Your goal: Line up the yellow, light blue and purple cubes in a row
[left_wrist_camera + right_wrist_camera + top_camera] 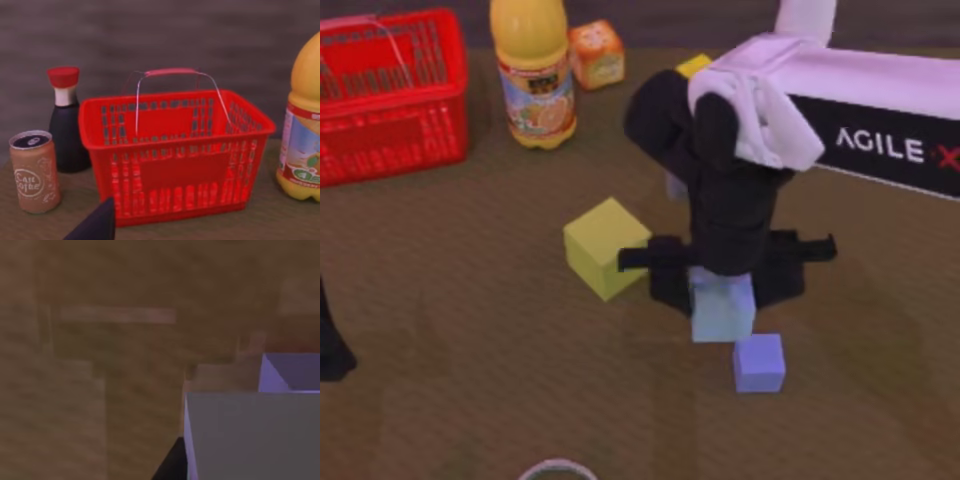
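Top view: right gripper [720, 285] at table centre, clamped on light blue cube [724, 308]; purple cube [759, 362] just at its 5 o'clock, yellow cube [607, 247] at its 10 o'clock, apart. Left arm parked at 9 o'clock edge, fingers can't tell. Left wrist: red basket [175, 150], can [35, 171], sauce bottle [66, 120]. Right wrist: blue cube close-up, purple beside it

A rendered test setup rather than a lived-in room: a flat, brown, woven-looking worktop [470, 330] stands before a plain grey wall. Grocery props are spread on it like shop goods: a red plastic shopping basket with a wire handle [175, 155], an orange juice bottle [532, 70], a brown coffee can [34, 170], and a dark, red-capped sauce bottle [67, 122]. A white arm casing [880, 110] lettered AGILE reaches over them.
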